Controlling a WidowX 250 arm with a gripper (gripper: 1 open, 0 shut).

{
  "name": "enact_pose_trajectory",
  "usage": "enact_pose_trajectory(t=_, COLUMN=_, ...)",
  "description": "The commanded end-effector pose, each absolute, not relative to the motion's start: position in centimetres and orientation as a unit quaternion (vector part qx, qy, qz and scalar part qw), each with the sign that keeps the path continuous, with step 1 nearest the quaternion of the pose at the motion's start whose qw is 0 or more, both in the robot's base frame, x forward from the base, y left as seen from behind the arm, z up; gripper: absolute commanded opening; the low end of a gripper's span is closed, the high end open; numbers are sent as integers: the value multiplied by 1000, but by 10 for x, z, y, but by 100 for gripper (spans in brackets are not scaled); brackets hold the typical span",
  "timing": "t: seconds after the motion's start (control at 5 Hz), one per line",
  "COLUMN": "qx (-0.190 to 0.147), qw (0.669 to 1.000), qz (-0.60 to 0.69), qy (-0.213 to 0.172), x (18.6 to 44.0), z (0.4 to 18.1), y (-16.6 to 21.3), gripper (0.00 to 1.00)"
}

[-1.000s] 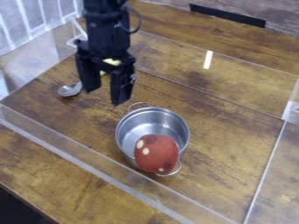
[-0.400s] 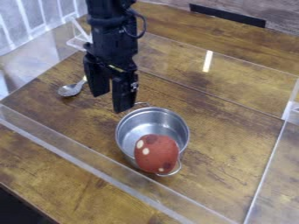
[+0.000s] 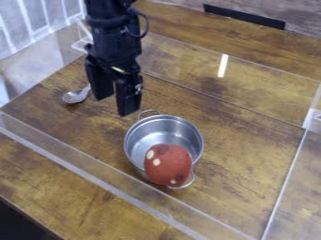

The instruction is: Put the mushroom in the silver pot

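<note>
Hand (image 3: 113,99) open, empty, pointing down above the wooden counter (image 3: 238,84). Mushroom (image 3: 167,164) sits inside the silver pot (image 3: 141,136), below and right of the hand, clear of the fingers. Spoon (image 3: 77,95) lies just left of the hand, partly hidden behind it.

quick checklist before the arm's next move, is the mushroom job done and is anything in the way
1. Mushroom inside the pot: ok, it sits with its cap over the near rim.
2. Pot upright on the table: ok.
3. Pincer empty: ok, jaws apart, nothing between them.
4. Pincer clear of pot: ok, it hangs up and to the left of the rim.
5. Spoon out of the way: ok, it lies left of the pincer.
6. Mushroom settled flat: cannot tell.
</note>
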State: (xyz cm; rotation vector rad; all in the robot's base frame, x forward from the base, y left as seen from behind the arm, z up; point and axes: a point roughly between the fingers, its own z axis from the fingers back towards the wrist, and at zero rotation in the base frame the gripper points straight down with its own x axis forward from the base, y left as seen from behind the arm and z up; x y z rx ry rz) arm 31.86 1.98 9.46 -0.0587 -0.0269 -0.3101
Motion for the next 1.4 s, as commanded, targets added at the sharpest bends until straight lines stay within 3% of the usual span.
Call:
enact_pose_trajectory(t=0.0, qx=-18, qw=989, qz=-136, qy=-59, x=334, z=122, y=32, gripper=100)
enact_pose_trajectory(t=0.4, qx=-9, qw=984, qz=-148, qy=-96, x=351, z=158, y=31, gripper=100)
enact_pose_trajectory(t=0.8, qx=-8, qw=984, qz=-149, qy=-101, x=359, z=153, y=56, gripper=100)
enact_pose_trajectory(t=1.2, qx=-12, qw=974, qz=-204, qy=-96, x=359, z=142, y=52, gripper=100)
